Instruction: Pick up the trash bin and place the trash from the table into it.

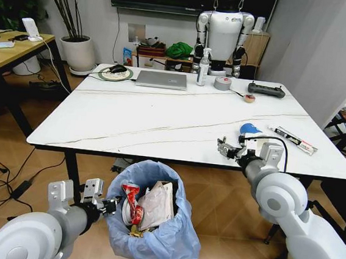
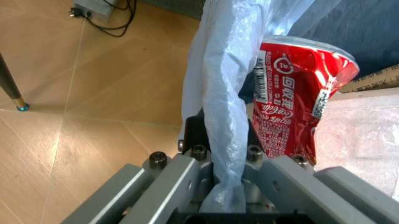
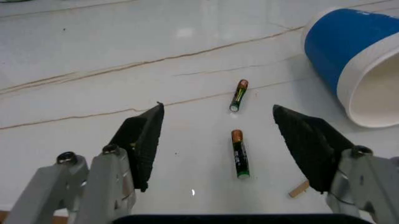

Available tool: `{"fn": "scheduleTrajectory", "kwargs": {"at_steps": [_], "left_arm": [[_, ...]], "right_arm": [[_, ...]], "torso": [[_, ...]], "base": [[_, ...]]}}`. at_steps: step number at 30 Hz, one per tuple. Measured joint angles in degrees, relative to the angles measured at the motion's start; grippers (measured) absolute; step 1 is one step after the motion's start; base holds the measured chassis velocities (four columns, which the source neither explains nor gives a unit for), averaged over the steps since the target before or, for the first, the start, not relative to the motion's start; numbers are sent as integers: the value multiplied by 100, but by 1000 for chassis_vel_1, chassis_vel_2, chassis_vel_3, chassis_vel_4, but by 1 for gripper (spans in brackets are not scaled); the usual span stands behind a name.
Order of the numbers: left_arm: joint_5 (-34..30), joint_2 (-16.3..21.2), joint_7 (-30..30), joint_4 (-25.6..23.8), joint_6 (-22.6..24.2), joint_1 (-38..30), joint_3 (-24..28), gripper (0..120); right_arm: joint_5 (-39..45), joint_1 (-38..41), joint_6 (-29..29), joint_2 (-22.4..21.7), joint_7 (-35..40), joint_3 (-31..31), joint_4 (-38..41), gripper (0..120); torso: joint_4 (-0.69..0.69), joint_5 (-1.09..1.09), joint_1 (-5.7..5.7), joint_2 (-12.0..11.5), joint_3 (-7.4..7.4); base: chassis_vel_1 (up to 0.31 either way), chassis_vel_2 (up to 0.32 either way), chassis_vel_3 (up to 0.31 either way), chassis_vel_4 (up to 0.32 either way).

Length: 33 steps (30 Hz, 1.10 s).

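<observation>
Right wrist view shows two small batteries lying on the table, between the widely spread fingers of the right gripper. They look light, hard and smooth, so they may roll; better to pinch one across its middle. A blue paper cup lies near, soft and easy to crush. The left gripper is clamped on the trash bin at the bag rim.
</observation>
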Motion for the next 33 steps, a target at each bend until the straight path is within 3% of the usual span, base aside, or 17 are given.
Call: {"fn": "scheduleTrajectory", "kwargs": {"at_steps": [8,18,33], "left_arm": [[9,-27,0,0,0,17,0,0],[39,-39,0,0,0,28,1,0],[36,-61,3,0,0,-2,-17,0]], "right_arm": [[42,-126,4,-20,11,-14,-103,47],[24,-208,27,-31,7,-34,-133,34],[-59,-70,69,-15,16,-253,-375,34]], "torso": [[0,0,0,0,0],[0,0,0,0,0],[0,0,0,0,0]], "base": [[0,0,0,0],[0,0,0,0],[0,0,0,0]]}}
